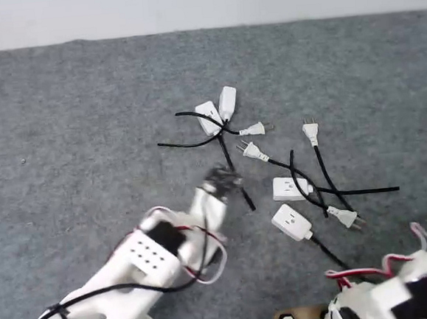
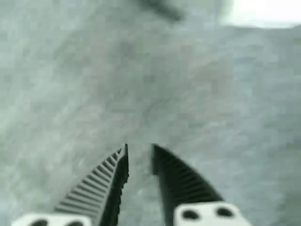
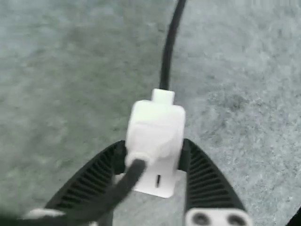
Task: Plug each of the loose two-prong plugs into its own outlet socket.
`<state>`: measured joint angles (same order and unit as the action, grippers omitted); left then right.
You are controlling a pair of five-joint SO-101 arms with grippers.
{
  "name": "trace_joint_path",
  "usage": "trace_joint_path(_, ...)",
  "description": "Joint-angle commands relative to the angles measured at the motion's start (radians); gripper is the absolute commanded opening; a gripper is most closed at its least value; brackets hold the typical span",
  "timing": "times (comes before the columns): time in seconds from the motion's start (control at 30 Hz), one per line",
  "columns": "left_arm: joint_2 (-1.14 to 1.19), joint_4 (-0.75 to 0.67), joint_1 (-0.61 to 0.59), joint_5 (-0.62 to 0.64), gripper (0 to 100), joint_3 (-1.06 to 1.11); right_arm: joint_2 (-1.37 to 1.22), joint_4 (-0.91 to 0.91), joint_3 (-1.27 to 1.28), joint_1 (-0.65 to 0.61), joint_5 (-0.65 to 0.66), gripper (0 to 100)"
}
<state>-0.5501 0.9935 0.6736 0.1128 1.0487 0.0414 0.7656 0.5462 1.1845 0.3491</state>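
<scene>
My right pincer (image 3: 153, 150) is clenched on a white, blocky plastic outlet socket (image 3: 157, 127). One finger sits on each flat flank, the slotted face is turned toward my wrist, and its black rubbery cord (image 3: 169, 47) runs away over the grey felt-covered desk (image 3: 56, 70). My left pincer (image 2: 139, 148) is parted a little and grasps nothing. It hangs over the desk near the tangle of cords.

The loose plugs lie out on the desk. A small white two-prong plug (image 1: 252, 130) is just beside two free white sockets, a second plug (image 1: 251, 152) is near it, a third plug (image 1: 310, 131) lies farther off, and a fourth plug (image 1: 344, 216) is near the other sockets.

I judge all of these light and rigid, with smooth plastic that may slip under a skewed grip. The cords look springy enough to twist a plug as it lifts, and the thin prongs could bend. I would take a plug across its flat body just behind the prongs, never by the cord.
</scene>
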Motion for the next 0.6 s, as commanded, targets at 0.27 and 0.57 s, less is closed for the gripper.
trace_joint_path(0.27, 0.08, -0.233, 0.238, 0.341, 22, -0.183, -0.108, 0.093, -0.227, -0.013, 0.005, 21.2)
trace_joint_path(0.57, 0.522, -0.176, 0.292, 0.64, 22, -0.532, -0.11, 0.209, -0.296, -0.105, -0.087, 20.8)
